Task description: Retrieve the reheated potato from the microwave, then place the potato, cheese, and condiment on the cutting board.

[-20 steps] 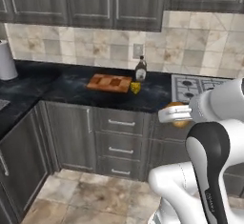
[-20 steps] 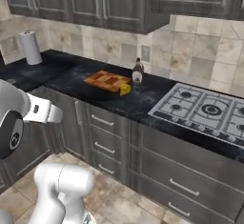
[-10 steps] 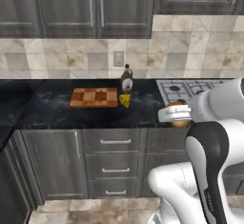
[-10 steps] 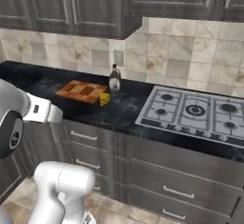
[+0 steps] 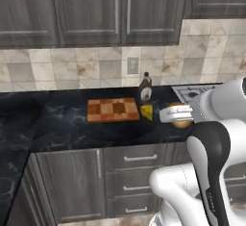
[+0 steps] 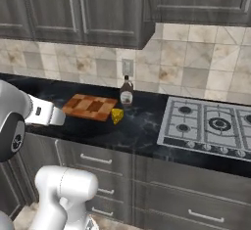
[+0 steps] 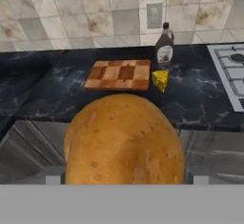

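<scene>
A golden-brown potato [image 7: 125,144] sits between the fingers of my gripper [image 7: 124,178], which is shut on it; it looms large at the bottom of the hand view. From the left base view the potato [image 5: 181,116] hangs in the gripper [image 5: 178,116] over the counter's front edge, right of the cheese. The checkered cutting board [image 5: 113,109] [image 6: 89,106] [image 7: 119,75] lies bare on the dark counter. A yellow cheese wedge [image 5: 147,112] [image 6: 117,116] [image 7: 160,80] rests just off its right end. The dark condiment bottle [image 5: 145,88] [image 6: 126,92] [image 7: 165,46] stands behind the cheese. The microwave is out of view.
A gas cooktop [image 6: 211,126] [image 7: 233,70] takes up the counter to the right. Dark wall cabinets [image 5: 120,8] hang above the tiled backsplash, which has a wall outlet [image 7: 154,15]. Drawers [image 5: 139,158] run below the counter.
The whole scene has shifted as the base drove: board, cheese and bottle now sit nearer the middle of the views. The potato stays in the gripper.
</scene>
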Available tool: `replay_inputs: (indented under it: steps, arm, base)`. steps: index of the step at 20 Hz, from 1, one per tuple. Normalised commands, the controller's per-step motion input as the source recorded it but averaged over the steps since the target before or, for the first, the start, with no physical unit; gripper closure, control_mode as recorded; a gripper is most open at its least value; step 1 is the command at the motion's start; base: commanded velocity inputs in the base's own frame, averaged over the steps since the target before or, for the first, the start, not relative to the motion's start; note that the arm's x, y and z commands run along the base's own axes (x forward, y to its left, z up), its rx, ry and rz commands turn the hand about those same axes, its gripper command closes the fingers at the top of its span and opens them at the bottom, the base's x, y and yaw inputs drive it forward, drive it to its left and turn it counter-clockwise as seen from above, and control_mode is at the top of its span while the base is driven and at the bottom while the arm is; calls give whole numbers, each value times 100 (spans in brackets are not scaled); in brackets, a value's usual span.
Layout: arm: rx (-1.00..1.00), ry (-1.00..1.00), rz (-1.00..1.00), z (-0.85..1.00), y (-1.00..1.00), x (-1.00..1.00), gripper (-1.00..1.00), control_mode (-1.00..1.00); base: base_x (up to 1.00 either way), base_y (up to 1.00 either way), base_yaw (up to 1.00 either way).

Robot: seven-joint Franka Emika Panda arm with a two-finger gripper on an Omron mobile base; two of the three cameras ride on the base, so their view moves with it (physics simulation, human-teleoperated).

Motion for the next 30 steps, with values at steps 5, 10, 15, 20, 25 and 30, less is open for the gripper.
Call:
replay_inputs:
  steps: [5, 10, 15, 20, 25, 30]
  arm:
    - [0, 0, 0, 0, 0, 0, 100, 100]
    - [0, 0, 0, 0, 0, 0, 100, 100]
    - [0, 0, 0, 0, 0, 0, 100, 100]
    - [0, 0, 0, 0, 0, 0, 100, 100]
    - [0, 0, 0, 0, 0, 0, 100, 100]
    - [0, 0, 0, 0, 0, 0, 100, 100]
  base:
    - [48, 69, -11]
    - [58, 55, -21]
    - [59, 51, -16]
    - [47, 39, 0]
    - [52, 20, 0]
    - [41, 10, 0]
